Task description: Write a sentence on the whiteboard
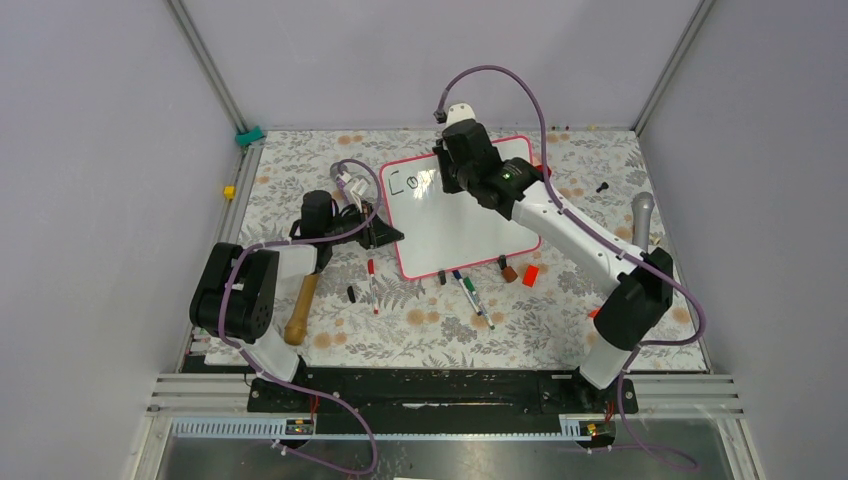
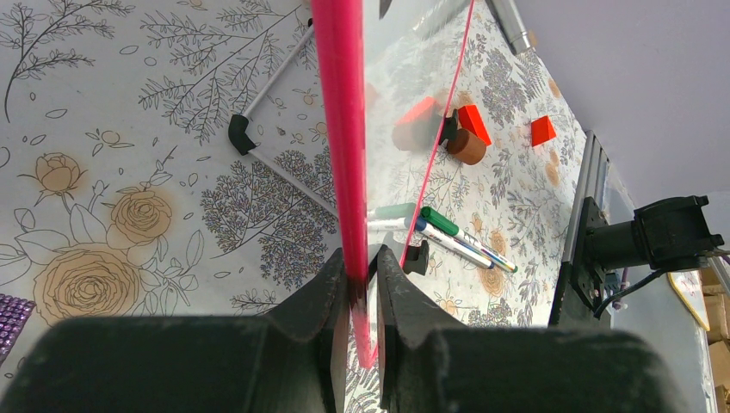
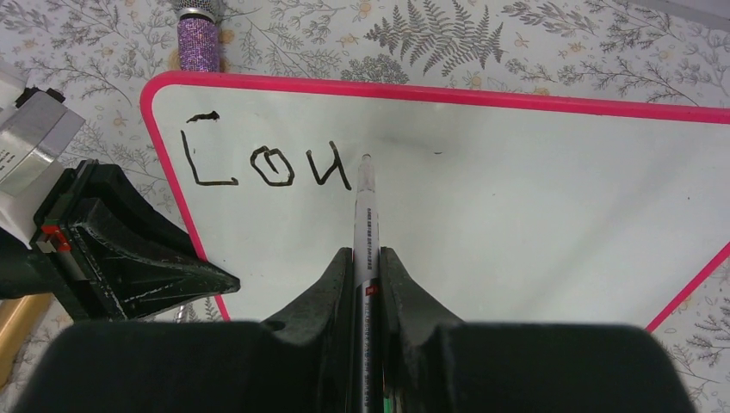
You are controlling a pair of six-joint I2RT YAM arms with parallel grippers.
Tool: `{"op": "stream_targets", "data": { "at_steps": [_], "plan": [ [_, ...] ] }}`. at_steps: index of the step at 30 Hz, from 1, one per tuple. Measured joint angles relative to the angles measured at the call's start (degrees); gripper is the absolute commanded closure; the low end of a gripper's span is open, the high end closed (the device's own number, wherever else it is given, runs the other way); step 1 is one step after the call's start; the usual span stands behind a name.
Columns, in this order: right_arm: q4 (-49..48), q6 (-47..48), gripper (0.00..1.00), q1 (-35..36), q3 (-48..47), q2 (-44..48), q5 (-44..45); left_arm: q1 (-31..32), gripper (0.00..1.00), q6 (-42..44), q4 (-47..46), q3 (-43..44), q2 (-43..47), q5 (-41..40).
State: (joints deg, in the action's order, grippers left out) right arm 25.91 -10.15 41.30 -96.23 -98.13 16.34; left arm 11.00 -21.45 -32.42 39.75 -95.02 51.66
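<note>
You could read only three rough letters of the thin black handwritten lettering (image 3: 262,163), at the far-left corner of the large glossy white whiteboard with a pink-red frame (image 1: 455,225). From above, the right wrist hid the last letter. Your left jaws were clamped on the board's left frame edge. Your right jaws gripped a slim white marker pen (image 3: 365,206), its tip at the surface just right of the last letter. Bare white board stretched rightward. Loose markers (image 1: 470,290) lay on the floral table (image 1: 560,320) just beside the near edge.
</note>
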Motion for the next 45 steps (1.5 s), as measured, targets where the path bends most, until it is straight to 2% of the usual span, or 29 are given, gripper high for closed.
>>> {"op": "stream_targets", "data": {
  "at_steps": [14,45],
  "plan": [
    [3.54,1.36,1.0,1.16,-2.95,-2.82,2.73,0.0,1.0,0.0,0.17,0.04,0.0,-0.02],
    [4.63,2.38,1.0,1.53,-6.14,-6.03,3.74,-0.04,1.0,-0.02,0.35,0.31,-0.35,0.0]
  ]
}}
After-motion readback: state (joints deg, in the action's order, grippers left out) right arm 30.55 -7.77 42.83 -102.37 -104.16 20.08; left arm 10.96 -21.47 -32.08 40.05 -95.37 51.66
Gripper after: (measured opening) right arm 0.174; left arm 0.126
